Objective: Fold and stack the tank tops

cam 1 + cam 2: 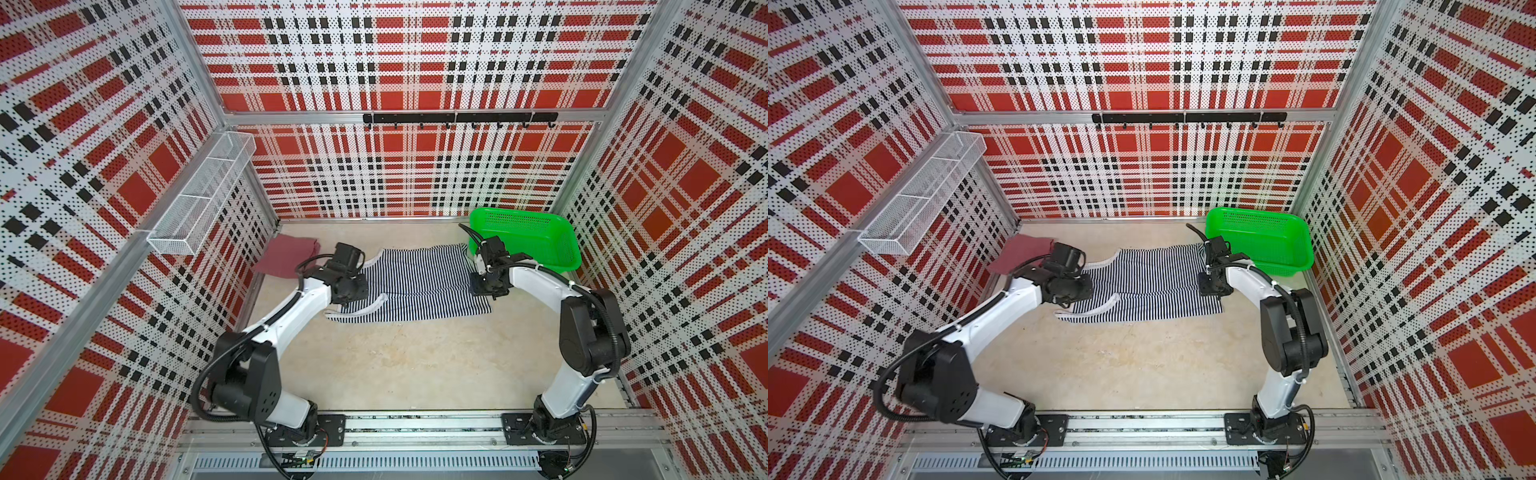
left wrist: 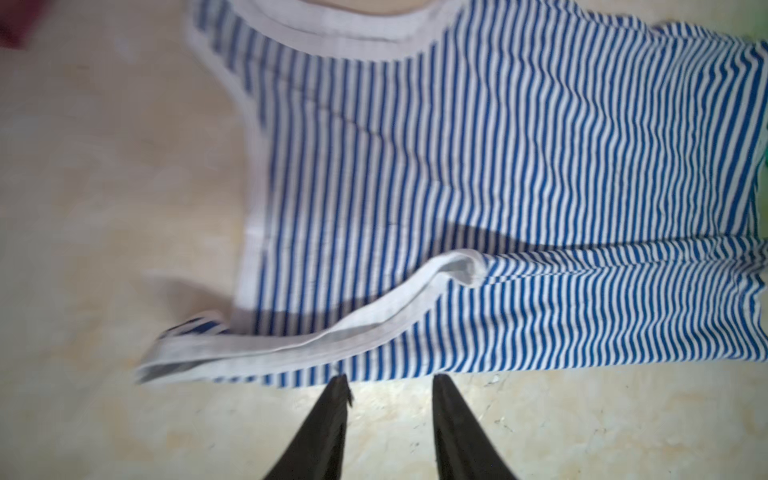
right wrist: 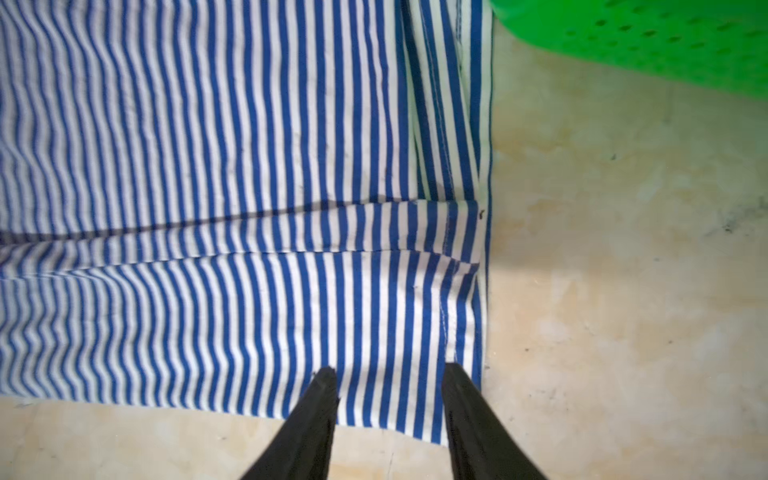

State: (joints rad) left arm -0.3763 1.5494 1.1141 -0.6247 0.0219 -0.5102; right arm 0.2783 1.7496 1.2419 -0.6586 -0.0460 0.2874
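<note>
Now the striped tank top (image 1: 415,278) (image 1: 1148,278) lies spread flat on the beige table (image 1: 415,365) toward the far side, about midway across. Its straps point to the left and its hem to the right. In both top views its near long side is folded over onto the body, and the edge of that flap runs along the middle of the garment. The white-edged strap (image 2: 291,345) of the flap lies flat along the near edge.

The left gripper (image 2: 388,380) hangs over the strap end with its fingers parted and nothing between them. Its tips sit over bare table just beside the near edge of the cloth. The right gripper (image 3: 388,372) hangs over the hem end, jaws likewise apart and holding nothing. Its tips are over the striped fabric at the near hem corner, and whether they touch the cloth I cannot tell.

The maroon tank top (image 1: 286,255) (image 1: 1025,253) rests folded in the far left corner of the table, apart from the striped one. A green mesh basket (image 1: 519,212) (image 1: 1254,210) (image 3: 644,33) stands in the far right corner, just beside the hem.
</note>
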